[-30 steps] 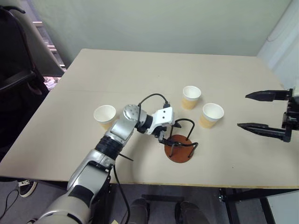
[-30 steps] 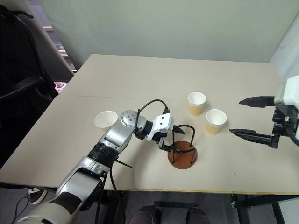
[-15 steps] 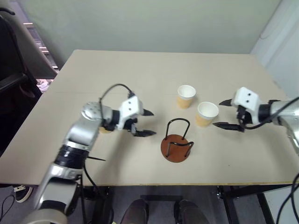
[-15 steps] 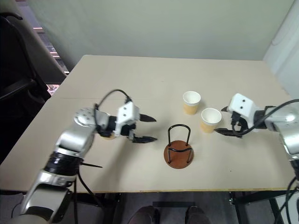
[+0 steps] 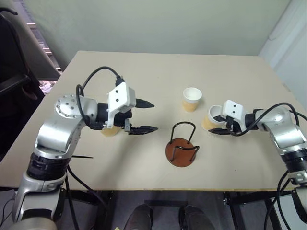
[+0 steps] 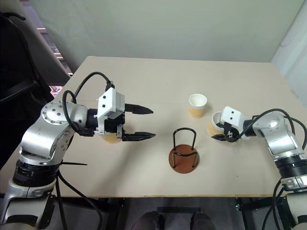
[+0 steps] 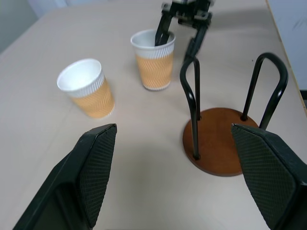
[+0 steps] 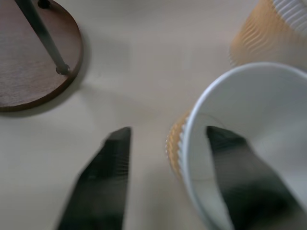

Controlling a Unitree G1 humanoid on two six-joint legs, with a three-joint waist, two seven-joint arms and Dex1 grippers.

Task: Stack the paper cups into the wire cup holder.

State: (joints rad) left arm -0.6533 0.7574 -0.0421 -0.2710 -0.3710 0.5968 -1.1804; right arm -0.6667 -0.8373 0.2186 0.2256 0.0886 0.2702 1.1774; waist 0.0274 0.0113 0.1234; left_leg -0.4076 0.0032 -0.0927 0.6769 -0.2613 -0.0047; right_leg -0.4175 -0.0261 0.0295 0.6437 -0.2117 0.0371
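Note:
The wire cup holder [image 5: 182, 146] stands upright on its brown disc near the table's front. One paper cup [image 5: 192, 99] stands behind it. A second paper cup [image 5: 209, 120] stands to the right of the holder, tilted slightly. My right gripper [image 5: 213, 123] straddles this cup's wall, one finger inside and one outside. The right wrist view shows a gap between the outer finger [image 8: 108, 177] and the cup [image 8: 249, 124], so the gripper is open. A third cup [image 5: 109, 130] stands half hidden behind my left gripper [image 5: 153, 116], which hovers open and empty to the left of the holder.
The beige table [image 5: 144, 72] has its front edge just past the holder. A black chair [image 5: 14, 72] stands off the table's left side. A white wall corner [image 5: 288, 38] is at the far right.
My left gripper has let go of the holder's wire, then risen and drawn back left. My right gripper has come in from the right and dropped over the right cup's rim, its jaws narrowing.

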